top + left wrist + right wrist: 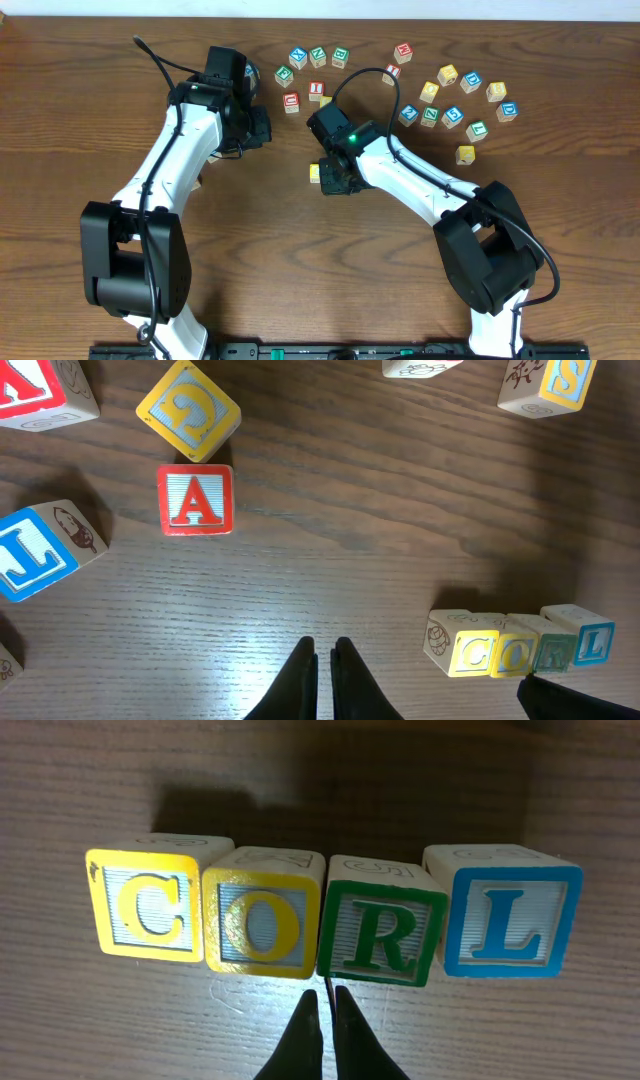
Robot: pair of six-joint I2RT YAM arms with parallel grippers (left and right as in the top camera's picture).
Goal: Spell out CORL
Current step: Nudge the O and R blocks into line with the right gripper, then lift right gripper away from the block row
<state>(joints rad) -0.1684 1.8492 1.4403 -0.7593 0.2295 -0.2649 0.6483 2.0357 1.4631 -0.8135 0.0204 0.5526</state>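
Observation:
Four letter blocks stand in a row touching each other in the right wrist view: yellow C (145, 907), yellow O (262, 922), green R (383, 933), blue L (510, 919). The same row shows low right in the left wrist view (520, 646). In the overhead view only its yellow end (315, 173) shows; the right arm hides the others. My right gripper (328, 996) is shut and empty, its tips just in front of the O and R. My left gripper (324, 652) is shut and empty over bare wood, left of the row.
Loose letter blocks lie at the table's back: a red A (195, 499), a yellow G (188, 410), a blue block (35, 550), and a scattered group at the back right (455, 100). A yellow block (466, 154) sits apart on the right.

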